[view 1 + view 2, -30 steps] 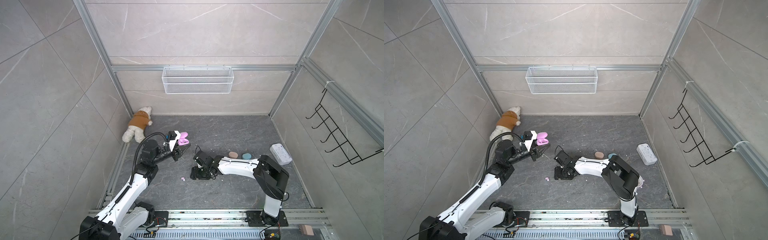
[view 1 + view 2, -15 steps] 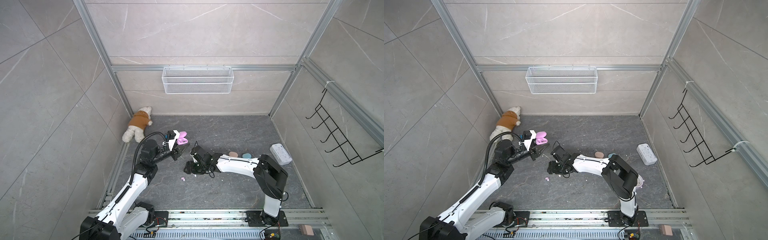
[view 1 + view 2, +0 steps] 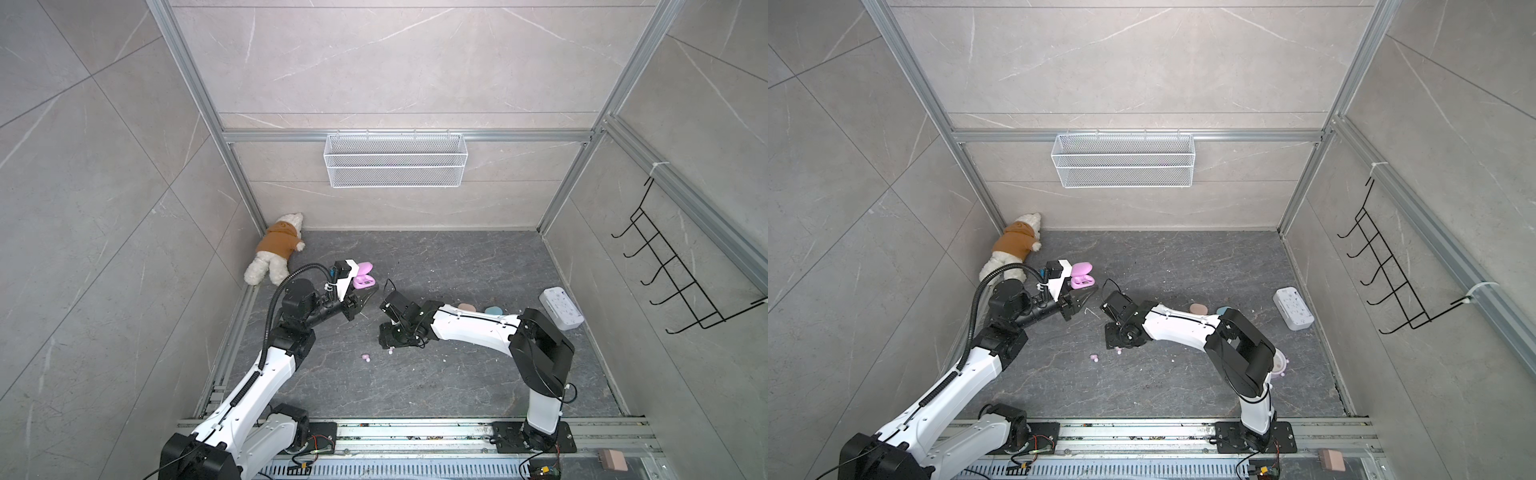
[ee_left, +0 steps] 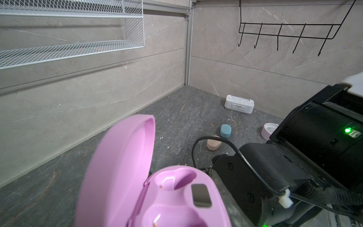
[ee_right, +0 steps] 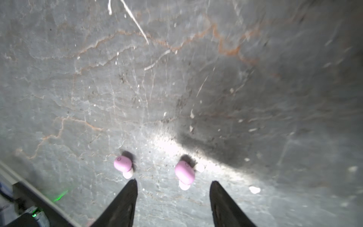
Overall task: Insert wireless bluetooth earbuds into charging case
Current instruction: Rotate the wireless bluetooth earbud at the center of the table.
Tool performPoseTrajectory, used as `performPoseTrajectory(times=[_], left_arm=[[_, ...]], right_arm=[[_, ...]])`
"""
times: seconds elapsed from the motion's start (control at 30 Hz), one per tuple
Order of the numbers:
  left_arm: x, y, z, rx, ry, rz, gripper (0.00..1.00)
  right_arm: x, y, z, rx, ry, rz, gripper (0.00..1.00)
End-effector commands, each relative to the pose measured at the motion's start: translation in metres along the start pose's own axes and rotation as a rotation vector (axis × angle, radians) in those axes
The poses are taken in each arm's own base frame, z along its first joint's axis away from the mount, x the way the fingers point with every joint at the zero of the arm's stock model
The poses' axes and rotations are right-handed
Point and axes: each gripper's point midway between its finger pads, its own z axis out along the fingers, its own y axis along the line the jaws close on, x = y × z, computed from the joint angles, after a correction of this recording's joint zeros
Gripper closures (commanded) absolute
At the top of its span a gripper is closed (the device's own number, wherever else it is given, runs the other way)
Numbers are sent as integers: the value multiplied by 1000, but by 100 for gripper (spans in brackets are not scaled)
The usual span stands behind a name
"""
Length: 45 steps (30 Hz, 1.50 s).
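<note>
My left gripper (image 3: 362, 289) is shut on a lilac charging case (image 3: 364, 279), held above the floor with its lid open. In the left wrist view both sockets of the case (image 4: 172, 196) look empty, and a dark finger (image 4: 220, 186) presses its side. Two lilac earbuds lie on the dark floor, visible in both top views (image 3: 365, 358) (image 3: 1119, 351). My right gripper (image 5: 173, 181) hangs open just above the floor with nothing between its fingers. One earbud (image 5: 185, 173) lies just ahead of the gap, the other earbud (image 5: 122, 164) just beyond one fingertip.
A peach case (image 3: 467, 307) and a blue case (image 3: 493, 310) sit behind the right arm. A white box (image 3: 561, 308) stands by the right wall, and a pink round dish (image 4: 269, 129) lies near it. A plush toy (image 3: 276, 253) fills the back left corner. White crumbs dot the floor.
The right gripper swung toward the left arm, then settled slightly back. A second lilac earbud now shows on the floor beside it. The left arm kept still with the case.
</note>
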Motion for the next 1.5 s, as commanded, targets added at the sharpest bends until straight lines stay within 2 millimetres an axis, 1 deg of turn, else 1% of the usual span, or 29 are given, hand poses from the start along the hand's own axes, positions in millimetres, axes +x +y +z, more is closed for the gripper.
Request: performPoseTrajectory(times=[0.0,0.1,0.27,0.37,0.47,0.63,0.73,0.83,0.9,0.97,1.1,1.2,1.3,1.4,1.47], left_arm=[[-20,4,-3,-22,-48,49,81],[-17,10,-3,-47,-41,48,81],[-8,33,-6,-113,-24,27,81],[-9,46,-10,-147,-35,10,81],[-9,53,-13,-168,-36,10,81],[-7,61,-16,-194,-37,3,81],[-8,63,-17,-200,-44,-2,81],[-8,62,-16,-187,-47,-10,81],[-8,61,-16,-181,-48,-14,81],[-9,60,-16,-178,-51,-12,81],[-9,58,-16,-168,-53,-16,81],[-9,57,-16,-164,-53,-17,81],[-9,57,-16,-160,-53,-18,81],[-9,56,-15,-155,-53,-20,81],[-8,56,-15,-151,-53,-23,81]], right_arm=[[6,-27,5,168,43,-92,40],[10,-29,9,187,56,-105,39],[14,-27,15,206,40,-113,39],[13,-21,15,214,21,-124,36],[15,-17,19,229,32,-144,33],[24,-30,26,291,63,-153,32],[23,-37,27,333,65,-158,33],[19,-48,21,391,41,-158,34],[16,-54,12,409,19,-148,35],[13,-63,-1,418,-5,-127,35],[16,-86,-25,443,-29,-85,36],[23,-102,-35,450,-20,-61,36],[26,-107,-42,454,-22,-54,36],[26,-106,-46,440,-30,-38,36],[24,-102,-47,410,-37,-24,36]])
